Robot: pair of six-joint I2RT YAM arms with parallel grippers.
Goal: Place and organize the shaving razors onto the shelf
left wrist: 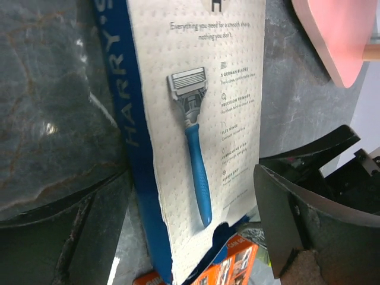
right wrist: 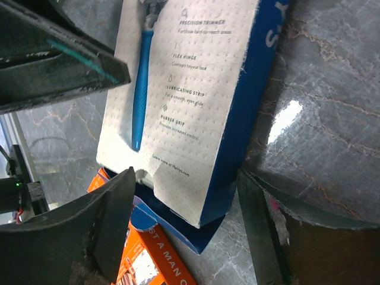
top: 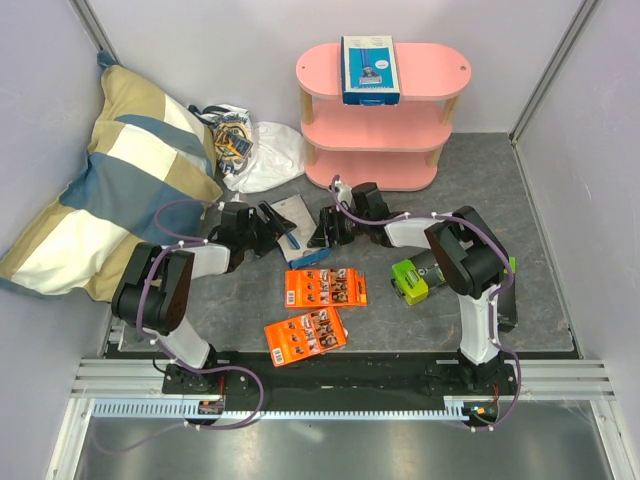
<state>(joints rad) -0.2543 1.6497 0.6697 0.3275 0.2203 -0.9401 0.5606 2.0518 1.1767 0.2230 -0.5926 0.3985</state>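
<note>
White box [top: 290, 222], flat on table [top: 540, 200], centre. Left gripper [left wrist: 189, 178] and right gripper [right wrist: 184, 175] both spread wide, flanking it.

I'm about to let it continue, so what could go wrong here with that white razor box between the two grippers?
Both the left gripper and right gripper straddle the white box, open; closing together, they might collide or tug it apart. Its end flap looks open, so tilting could spill contents. The orange card beside it might get dragged.
</note>
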